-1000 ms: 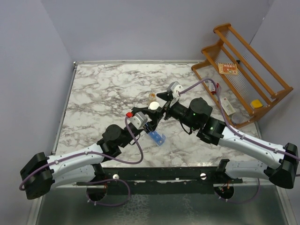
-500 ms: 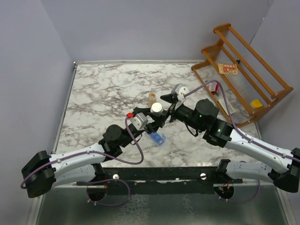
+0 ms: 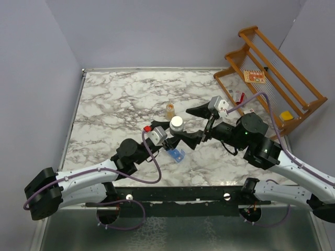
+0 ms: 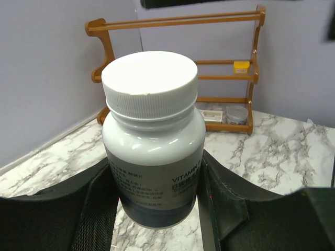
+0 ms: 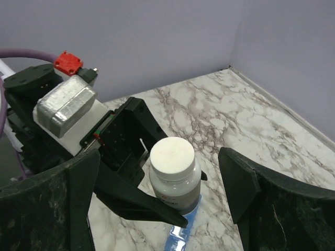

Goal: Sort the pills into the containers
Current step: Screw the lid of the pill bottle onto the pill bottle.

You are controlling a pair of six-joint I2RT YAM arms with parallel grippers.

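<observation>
The left gripper [image 4: 157, 209] is clamped on an upright vitamin bottle [image 4: 152, 136] at frame centre, its white cap [image 4: 149, 78] on. The right gripper [image 3: 194, 125], spread wide, hangs just right of it. The blue container lies on the tabletop [image 3: 115, 99] just below. The step looks like uncapping: the right gripper must close round the cap and twist.

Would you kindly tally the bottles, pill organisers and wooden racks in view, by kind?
bottles: 2 (white-capped bottle, amber bottle)
blue pill organiser: 1
wooden rack: 1
Total: 4
</observation>
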